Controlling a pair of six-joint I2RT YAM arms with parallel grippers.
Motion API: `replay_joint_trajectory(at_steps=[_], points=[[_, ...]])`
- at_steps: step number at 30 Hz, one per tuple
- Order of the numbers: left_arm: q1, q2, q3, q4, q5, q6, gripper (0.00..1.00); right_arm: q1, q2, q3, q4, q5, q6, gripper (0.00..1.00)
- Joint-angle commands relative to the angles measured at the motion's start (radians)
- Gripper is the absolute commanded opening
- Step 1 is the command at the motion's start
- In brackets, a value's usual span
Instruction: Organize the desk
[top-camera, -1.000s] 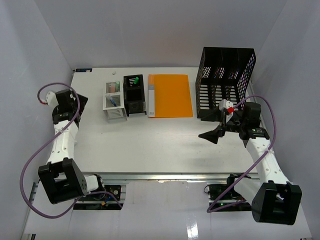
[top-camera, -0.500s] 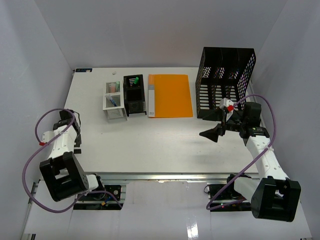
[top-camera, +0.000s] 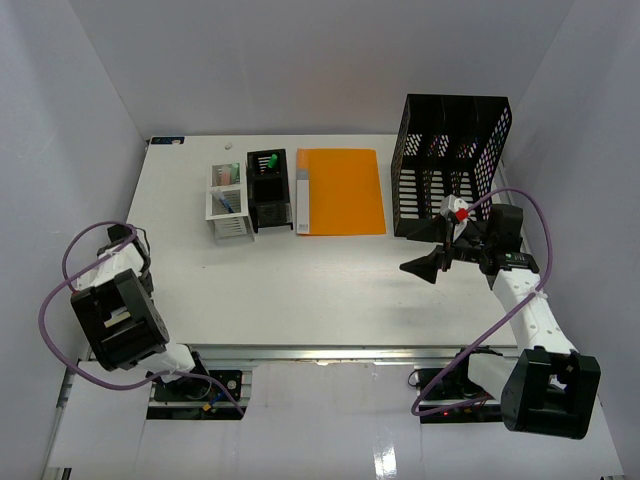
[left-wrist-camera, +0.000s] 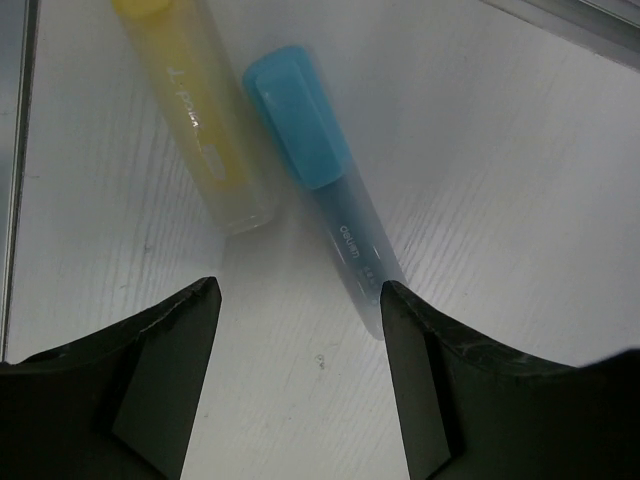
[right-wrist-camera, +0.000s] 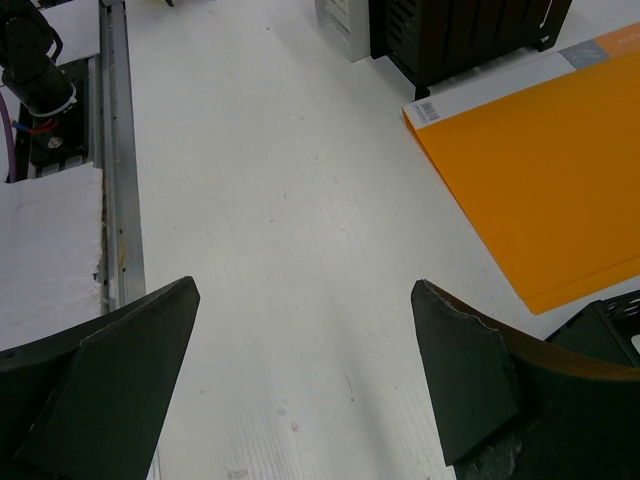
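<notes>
The desk (top-camera: 320, 290) fills the enclosure, its rail at 6 o'clock. The black mesh rack (top-camera: 450, 165) stands at 2 o'clock; the orange folder (top-camera: 345, 190) lies flat at 12; the black pen holder (top-camera: 267, 190) and white organiser (top-camera: 226, 205) sit side by side at 11.

The left arm (top-camera: 115, 290) has changed. A second ago it reached up the 9 o'clock edge; now it is folded back toward 8 o'clock, by the front corner. Its wrist looks down on a yellow highlighter (left-wrist-camera: 195, 110) and a blue-capped marker (left-wrist-camera: 320, 190) lying close together, just past the fingertips. The left gripper (left-wrist-camera: 300, 295) has its fingers apart with nothing between them.

The top view hides the pens behind the arm, so their spot on the desk is probably that corner. This looks like the start of a pick, the loose pens bound for the holders.

The right gripper (right-wrist-camera: 305, 292) has not moved; it hangs at 3 o'clock beside the rack, fingers wide apart over bare desk.
</notes>
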Motion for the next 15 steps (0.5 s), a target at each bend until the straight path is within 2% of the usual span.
replay_joint_trajectory(at_steps=[1, 6, 10, 15], points=[[0.020, 0.030, 0.049, 0.036, 0.023, -0.003, 0.74, -0.013, 0.004, -0.003, 0.000, -0.011, -0.013, 0.93], [0.026, 0.089, 0.095, 0.053, 0.016, 0.031, 0.68, -0.020, 0.004, -0.003, 0.000, -0.020, -0.011, 0.93], [0.036, 0.129, 0.132, 0.052, 0.010, 0.051, 0.68, -0.026, 0.004, -0.003, 0.000, -0.027, -0.010, 0.93], [0.046, 0.148, 0.139, 0.059, 0.018, 0.051, 0.74, -0.027, 0.007, -0.003, 0.002, -0.036, -0.009, 0.93]])
